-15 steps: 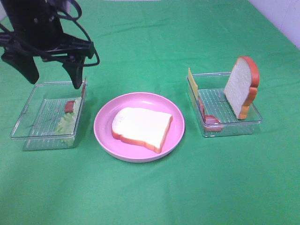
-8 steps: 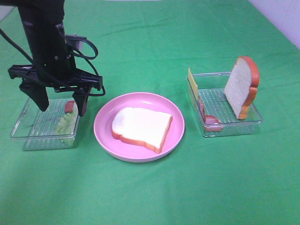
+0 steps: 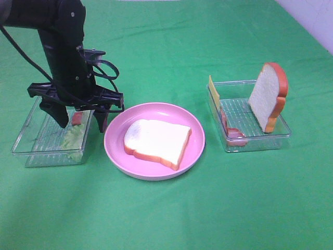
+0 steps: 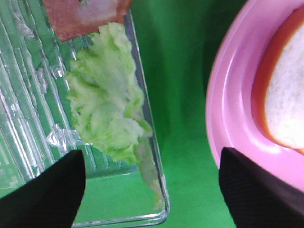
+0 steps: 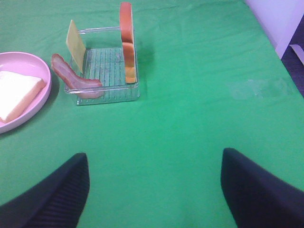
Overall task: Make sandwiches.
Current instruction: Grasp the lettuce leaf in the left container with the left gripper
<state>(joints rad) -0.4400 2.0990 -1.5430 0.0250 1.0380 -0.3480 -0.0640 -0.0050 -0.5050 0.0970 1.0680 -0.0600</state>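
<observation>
**One slice on the plate, fillings in the trays**

Overhead camera: a pink plate (image 3: 109, 139) sits mid-counter (image 3: 166, 213) with a single bread slice (image 3: 157, 141) lying flat on it. That is all of the sandwich so far. Just left of the plate is a clear tray (image 3: 39, 143) holding the lettuce (image 3: 74, 138) and a bacon piece (image 3: 77, 119). The left end effector (image 3: 81, 125) hangs over the tray's plate-side edge with its fingers spread wide. One fingertip is inside the tray and the other is in the gap between tray and plate. It is pinching nothing. To the right of the plate a second clear tray (image 3: 255, 141) holds a second bread slice (image 3: 268, 96) standing on edge, a cheese slice (image 3: 213, 92) propped at the plate-side wall, and a bacon strip (image 3: 234, 134).

Left wrist camera: the lettuce (image 4: 107, 109) lies against the tray wall nearest the plate (image 4: 228, 95), with the bacon piece (image 4: 80, 16) touching its far end. The two dark fingers (image 4: 47, 199) stand well apart, and the tray wall runs between them.

Right wrist camera: the right end effector (image 5: 153, 161) is spread wide over bare green counter, well apart from the plate (image 5: 40, 71), and holds nothing. The second tray (image 5: 109, 92) lies beside the plate. In it the second bread slice (image 5: 126, 28) and the cheese slice (image 5: 75, 40) stand upright, and the bacon strip (image 5: 71, 76) drapes over the plate-side wall.
</observation>
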